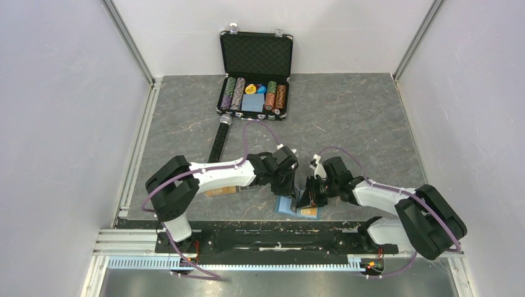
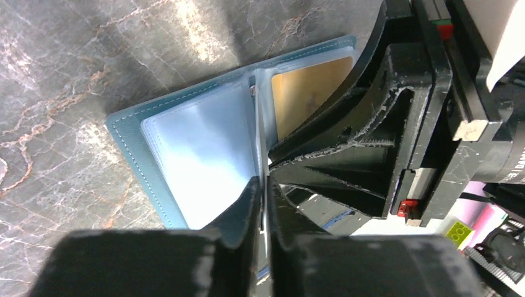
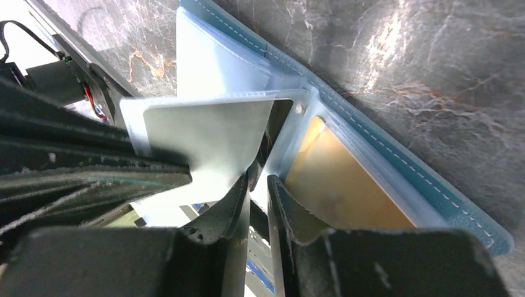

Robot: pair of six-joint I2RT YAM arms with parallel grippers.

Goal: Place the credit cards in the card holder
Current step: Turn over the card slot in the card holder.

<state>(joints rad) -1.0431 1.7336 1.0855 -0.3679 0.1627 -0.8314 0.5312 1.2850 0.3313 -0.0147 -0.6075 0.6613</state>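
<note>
Left hand (image 2: 265, 187) tight on a clear sleeve (image 2: 260, 141) of the open teal card holder (image 2: 131, 154), golden credit card (image 2: 309, 86) inside.

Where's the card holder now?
Top view: the card holder lies open at the near edge of the table, centre, beneath the left gripper and right gripper.

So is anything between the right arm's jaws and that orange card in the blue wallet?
Only clear plastic, it seems. The orange card lies in the open wallet under a see-through pocket, beside the right gripper. The left gripper pinches a loose clear page upright, off to the side, not over the card.
</note>
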